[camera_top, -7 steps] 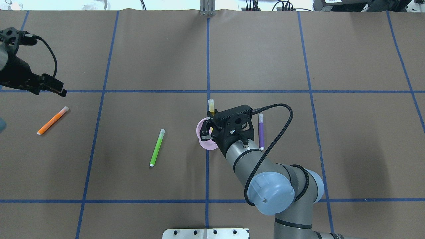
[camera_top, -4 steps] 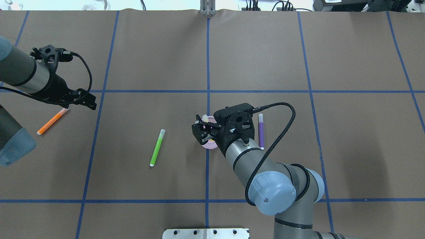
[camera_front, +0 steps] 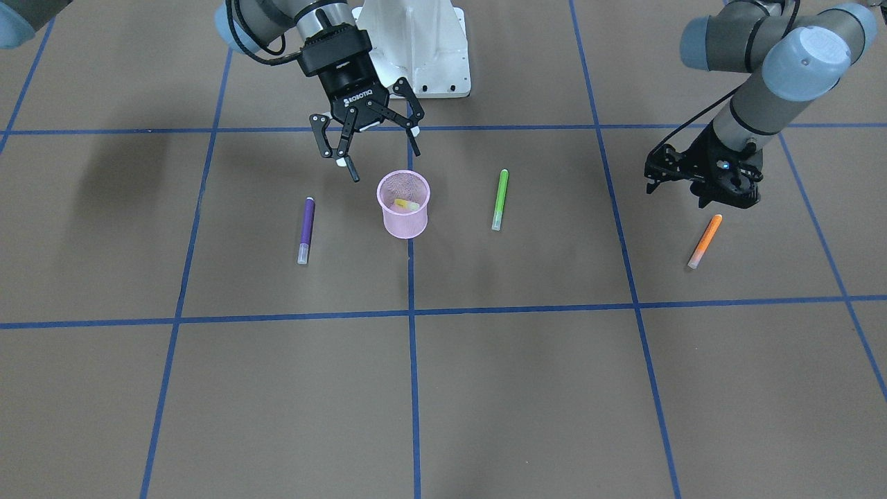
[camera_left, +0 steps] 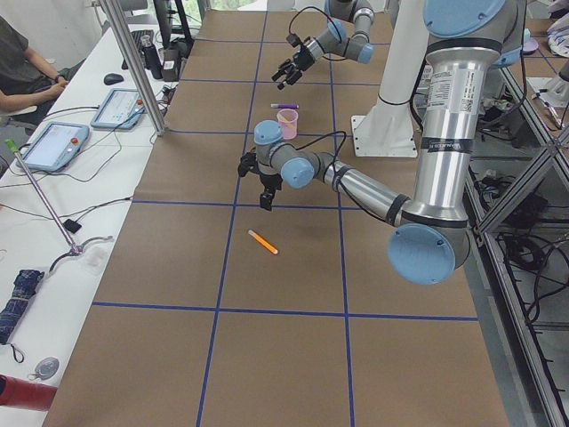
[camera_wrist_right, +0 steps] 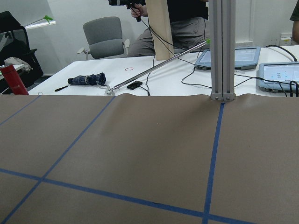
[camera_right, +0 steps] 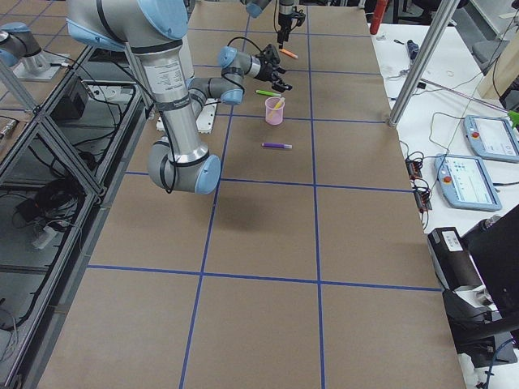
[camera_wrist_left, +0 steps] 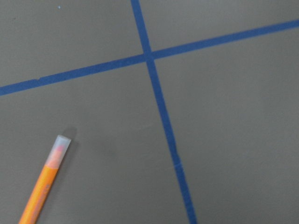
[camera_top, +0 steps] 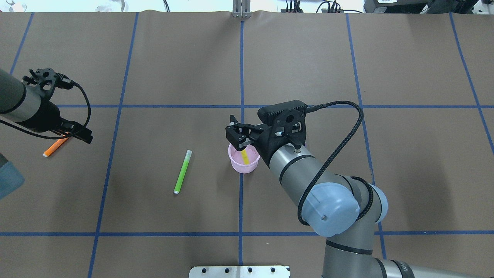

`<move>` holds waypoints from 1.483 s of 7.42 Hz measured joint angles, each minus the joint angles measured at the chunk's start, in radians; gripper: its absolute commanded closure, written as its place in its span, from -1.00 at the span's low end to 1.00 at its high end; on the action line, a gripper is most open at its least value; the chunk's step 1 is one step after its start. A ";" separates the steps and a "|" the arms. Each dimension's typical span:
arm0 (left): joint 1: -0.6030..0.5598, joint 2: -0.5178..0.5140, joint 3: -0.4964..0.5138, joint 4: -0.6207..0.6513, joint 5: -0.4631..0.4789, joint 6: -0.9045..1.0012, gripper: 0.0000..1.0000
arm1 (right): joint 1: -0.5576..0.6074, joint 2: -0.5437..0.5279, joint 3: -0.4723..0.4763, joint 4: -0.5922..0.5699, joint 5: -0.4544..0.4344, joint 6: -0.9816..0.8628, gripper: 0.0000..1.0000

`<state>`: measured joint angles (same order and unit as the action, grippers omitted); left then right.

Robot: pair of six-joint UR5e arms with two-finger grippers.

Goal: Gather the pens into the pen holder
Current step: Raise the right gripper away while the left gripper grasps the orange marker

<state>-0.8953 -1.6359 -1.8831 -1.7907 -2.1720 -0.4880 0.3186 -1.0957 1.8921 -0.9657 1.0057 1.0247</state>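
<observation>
Pens are lying scattered on the brown paper-covered table (camera_front: 485, 388), which is marked off into squares by blue tape lines (camera_front: 410, 360), while two grey robot arms are reaching over it.

The right arm (camera_top: 305, 173) is stretching toward the middle of the table. Its right gripper (camera_front: 384, 161) is hanging above the pen holder (camera_front: 405, 225) with its fingers (camera_front: 354, 173) spread wide apart and gripping nothing.

The left arm (camera_top: 19, 104) is coming in from the side. Its left gripper (camera_top: 81, 135) is hovering over the capped end of the orange pen (camera_front: 705, 241), clear of the table. Its fingers are spread wide apart.

The pen holder, a pink mesh cup, is standing upright on a blue tape line near the table's centre. The pale yellow pen (camera_front: 406, 204) is leaning inside it, its top poking above the rim in the right side view.

The other three pens are resting flat on the paper. The green pen (camera_front: 499, 199) is lying on the left arm's side of the holder, and the purple pen (camera_front: 305, 230) on the right arm's side, both near the cup but apart from it. The orange pen is lying well away, beyond the green one.
</observation>
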 measured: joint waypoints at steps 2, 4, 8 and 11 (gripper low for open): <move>-0.029 0.012 0.030 -0.004 0.012 0.150 -0.96 | 0.124 -0.042 0.001 -0.025 0.189 0.017 -0.98; -0.054 -0.005 0.080 -0.019 0.013 0.205 -0.96 | 0.317 -0.105 -0.002 -0.060 0.494 0.020 -0.97; -0.078 -0.041 0.241 -0.178 0.012 0.204 -0.82 | 0.612 -0.255 -0.069 -0.123 0.947 -0.113 -0.98; -0.077 -0.092 0.330 -0.193 0.011 0.199 -0.61 | 0.715 -0.336 -0.095 -0.120 1.094 -0.259 -0.98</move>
<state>-0.9724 -1.7282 -1.5530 -1.9832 -2.1608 -0.2889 1.0339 -1.4320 1.7970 -1.0854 2.0994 0.7662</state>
